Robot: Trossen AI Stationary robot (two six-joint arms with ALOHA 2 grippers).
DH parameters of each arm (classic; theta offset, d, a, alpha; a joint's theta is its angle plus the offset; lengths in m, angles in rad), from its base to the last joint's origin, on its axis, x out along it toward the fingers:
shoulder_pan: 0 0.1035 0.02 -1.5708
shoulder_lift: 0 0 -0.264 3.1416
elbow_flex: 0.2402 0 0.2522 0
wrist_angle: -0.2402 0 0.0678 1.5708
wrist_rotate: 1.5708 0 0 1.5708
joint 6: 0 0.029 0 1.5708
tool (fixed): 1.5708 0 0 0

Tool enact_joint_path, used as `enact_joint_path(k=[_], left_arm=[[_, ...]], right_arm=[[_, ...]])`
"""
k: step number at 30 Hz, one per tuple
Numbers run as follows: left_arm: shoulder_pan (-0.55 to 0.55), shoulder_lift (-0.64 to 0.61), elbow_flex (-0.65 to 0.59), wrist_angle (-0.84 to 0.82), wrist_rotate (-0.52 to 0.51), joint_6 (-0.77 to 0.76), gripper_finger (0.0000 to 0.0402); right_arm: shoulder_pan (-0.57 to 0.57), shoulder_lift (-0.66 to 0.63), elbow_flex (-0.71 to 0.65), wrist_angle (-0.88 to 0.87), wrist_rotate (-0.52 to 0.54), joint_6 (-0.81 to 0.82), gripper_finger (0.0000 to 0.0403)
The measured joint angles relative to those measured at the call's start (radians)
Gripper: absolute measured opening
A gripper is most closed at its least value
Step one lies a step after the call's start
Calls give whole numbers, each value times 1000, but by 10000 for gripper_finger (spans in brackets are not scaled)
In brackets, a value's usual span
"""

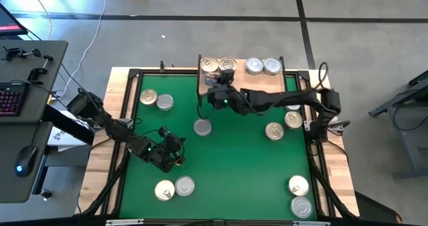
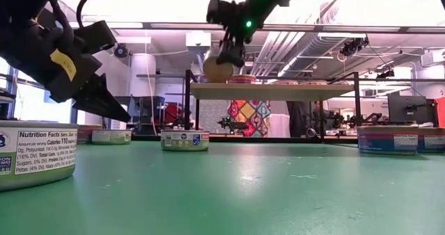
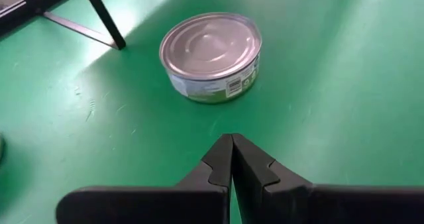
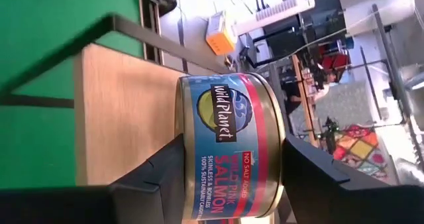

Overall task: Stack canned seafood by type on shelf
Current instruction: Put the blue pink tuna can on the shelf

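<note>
The shelf (image 1: pixel 242 77), a light-wood board on black legs, stands at the mat's far edge with gold-lidded tins (image 1: pixel 218 65) on its left and silver-lidded tins (image 1: pixel 263 66) on its right. My right gripper (image 1: pixel 225 83) hovers at the shelf's left end, shut on a blue-and-red labelled salmon tin (image 4: pixel 232 144), also seen in the low view (image 2: pixel 217 69). My left gripper (image 3: pixel 232 159) is shut and empty, low over the mat (image 1: pixel 172 151). It points at a silver-lidded tin (image 3: pixel 211 54) resting flat a little beyond it. My right gripper pinches the salmon tin between its two fingers (image 4: pixel 165 174), one on each flat end, with the labelled side wall (image 4: pixel 228 128) facing the wrist camera. The tin is turned on edge and lifted clear, above the shelf board's (image 4: pixel 122 111) left part.
Loose tins lie flat on the green mat: two at the far left (image 1: pixel 156 100), one mid-mat (image 1: pixel 202 127), two at the near left (image 1: pixel 174 188), three right of centre (image 1: pixel 283 125), two at the near right (image 1: pixel 299 194). A desk with keyboard (image 1: pixel 10 99) stands left of the table.
</note>
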Motion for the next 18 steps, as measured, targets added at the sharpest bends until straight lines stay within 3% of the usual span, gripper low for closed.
enact_joint_path(k=[6,12,18], left_arm=[[0,-1,0,5,-3,0,0],[0,-1,0,19,-3,0,0],[0,-1,0,18,-3,1,0]], right_arm=[[-16,34,0,2,-18,-15,187],[4,34,0,-16,-84,-3,245],[20,32,0,-32,-146,-13,255]])
